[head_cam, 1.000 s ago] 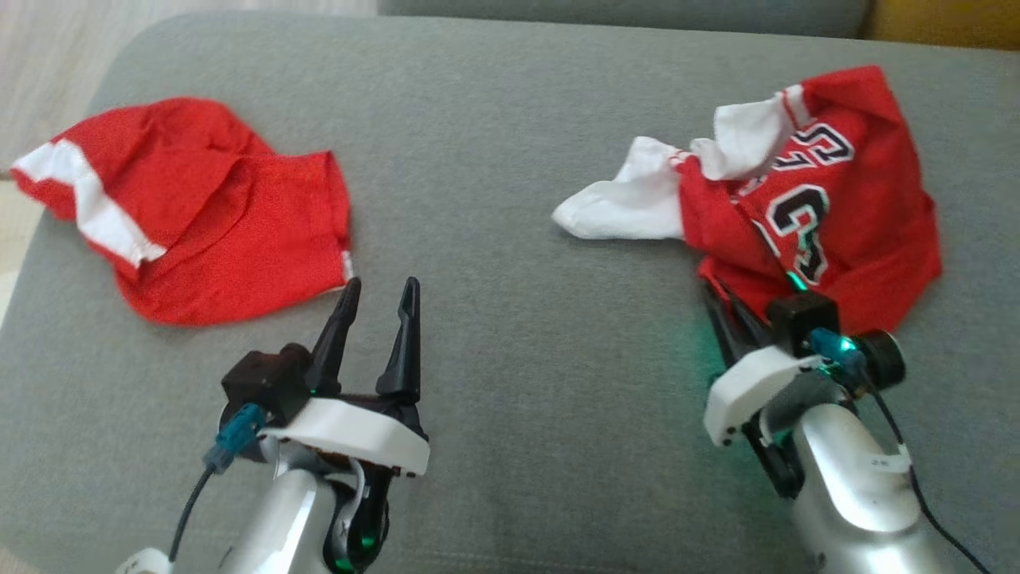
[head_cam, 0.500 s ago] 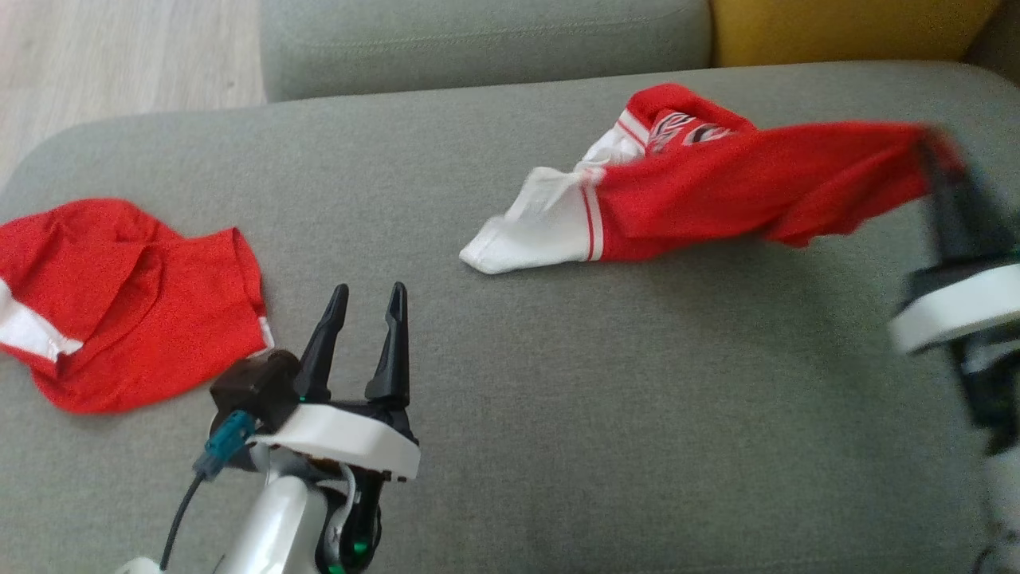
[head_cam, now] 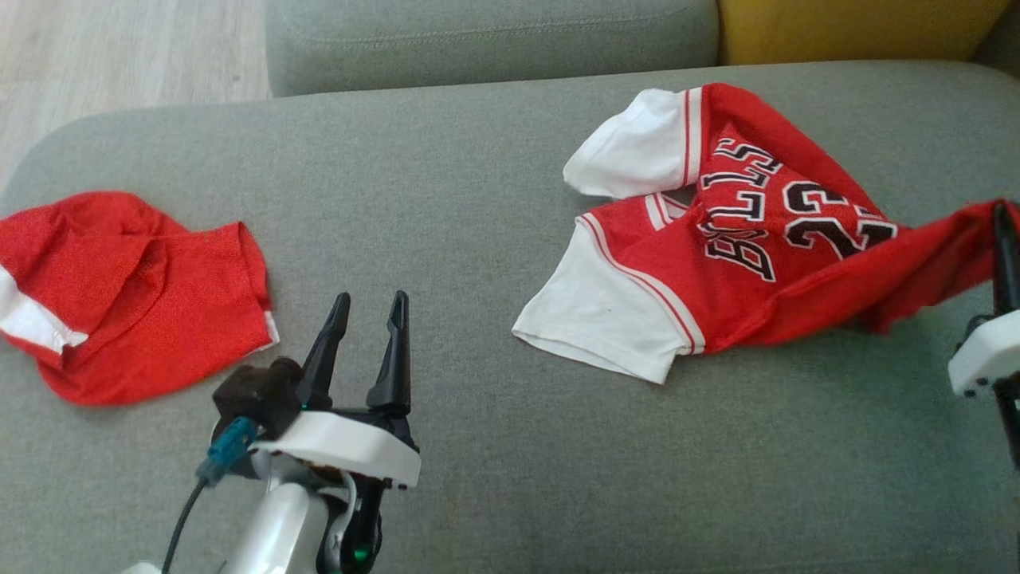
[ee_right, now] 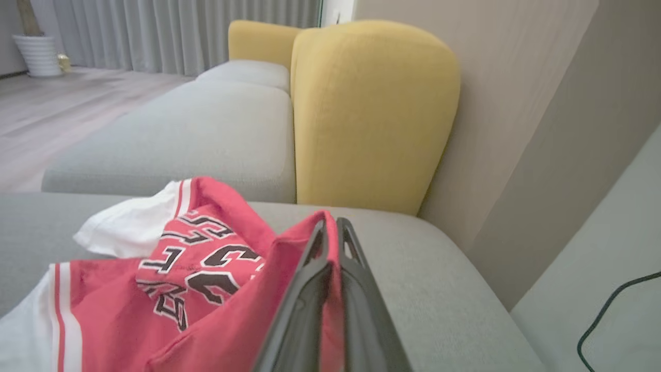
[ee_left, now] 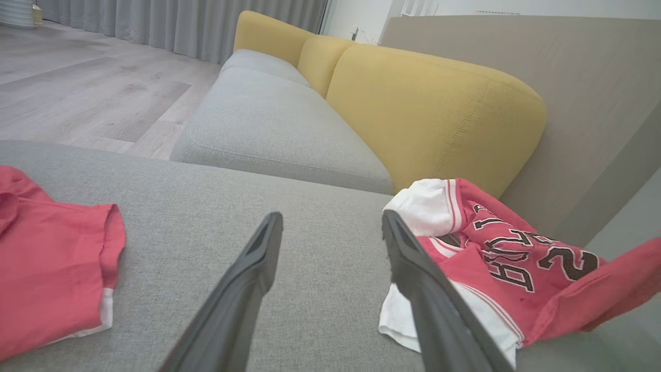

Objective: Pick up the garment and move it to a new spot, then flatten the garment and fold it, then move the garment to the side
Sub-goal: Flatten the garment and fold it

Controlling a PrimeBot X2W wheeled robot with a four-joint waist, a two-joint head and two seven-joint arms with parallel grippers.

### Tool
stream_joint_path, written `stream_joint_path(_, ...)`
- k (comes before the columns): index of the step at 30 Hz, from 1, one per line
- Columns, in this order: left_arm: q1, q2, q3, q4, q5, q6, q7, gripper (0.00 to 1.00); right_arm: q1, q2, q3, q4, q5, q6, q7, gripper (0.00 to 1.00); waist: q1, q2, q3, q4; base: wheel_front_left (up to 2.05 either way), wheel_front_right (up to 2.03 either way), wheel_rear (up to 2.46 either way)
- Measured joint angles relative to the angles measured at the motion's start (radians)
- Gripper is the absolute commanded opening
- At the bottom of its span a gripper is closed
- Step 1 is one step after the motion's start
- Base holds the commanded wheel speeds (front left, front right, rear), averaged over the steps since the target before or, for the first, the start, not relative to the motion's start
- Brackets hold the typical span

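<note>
The garment point(head_cam: 741, 263) is a red jersey with white sleeves and black lettering, lying on the grey sofa seat point(head_cam: 478, 199) at the right with the lettering facing up. Its right-hand red edge is lifted and stretched to my right gripper point(head_cam: 1000, 215), which is shut on that fabric at the picture's right border. In the right wrist view the red cloth is pinched between the shut fingers point(ee_right: 330, 225), with the garment point(ee_right: 206, 258) trailing left. My left gripper point(head_cam: 370, 299) stands open over bare cushion, left of the garment point(ee_left: 496, 258), holding nothing point(ee_left: 330, 219).
A second red garment with white trim point(head_cam: 135, 295) lies crumpled at the seat's left end. Yellow back cushions point(ee_left: 428, 113) and a further grey seat point(head_cam: 478, 40) stand behind. Wooden floor point(head_cam: 119, 48) lies beyond the seat's rounded left edge. A black cable point(ee_right: 609, 310) runs at the right.
The head camera has shifted. My right gripper has drawn the jersey's edge out to the right, and the jersey has opened from a crumpled heap so its lettering and both white sleeves show. The left gripper stays open.
</note>
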Motion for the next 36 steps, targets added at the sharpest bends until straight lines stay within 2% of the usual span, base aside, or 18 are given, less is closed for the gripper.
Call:
stream_joint_path(6,-0.003,0.000,-0.012,0.004,0.008,-0.009,0.000,1.00,-0.049,-0.053,-0.019,0.156,-0.081,0.000,-0.021,0.00,0.0000,0.0000,0.020,0.023,0.00,0.00,0.00)
stream_joint_path(7,-0.004,0.000,-0.014,0.004,0.008,-0.009,0.000,1.00,-0.060,-0.057,-0.028,0.171,-0.095,0.000,-0.013,0.38,0.0000,0.0000,0.022,0.028,0.00,0.00,0.00)
stream_joint_path(8,-0.004,0.000,-0.015,0.004,0.008,-0.009,0.000,1.00,-0.067,-0.056,-0.039,0.180,-0.110,0.000,-0.002,1.00,0.0000,0.0000,0.025,0.032,0.00,0.00,0.00)
stream_joint_path(12,-0.005,0.000,-0.015,0.004,0.008,-0.009,0.000,1.00,-0.062,-0.022,-0.108,0.182,-0.158,0.000,0.020,1.00,0.0000,0.0000,0.038,0.041,0.00,0.00,0.00)
stream_joint_path(18,-0.005,0.000,-0.006,0.006,0.008,-0.008,0.000,1.00,-0.041,0.095,-0.169,0.069,-0.192,0.000,-0.017,1.00,0.0000,0.0000,0.038,0.023,0.00,0.00,0.00)
stream_joint_path(21,-0.006,0.000,-0.004,0.005,0.008,-0.008,0.000,1.00,-0.019,0.132,-0.151,0.011,-0.187,0.000,-0.051,1.00,0.0000,0.0000,0.033,0.004,0.00,0.00,0.00)
stream_joint_path(27,-0.015,0.000,-0.002,0.005,0.008,-0.009,0.000,1.00,0.023,0.184,-0.063,-0.082,-0.107,0.000,-0.135,1.00,0.0000,0.0000,0.024,-0.039,0.00,0.00,0.00)
stream_joint_path(33,-0.030,0.000,-0.011,0.021,0.008,-0.011,0.000,1.00,0.138,0.211,-0.017,-0.074,-0.032,0.000,-0.208,1.00,0.0000,0.0000,0.039,-0.078,0.00,0.00,0.00)
stream_joint_path(36,-0.050,0.000,-0.033,0.048,0.008,-0.026,0.000,1.00,0.138,0.211,-0.009,-0.062,-0.005,0.000,-0.238,1.00,0.0000,0.0000,0.054,-0.097,0.00,0.00,0.00)
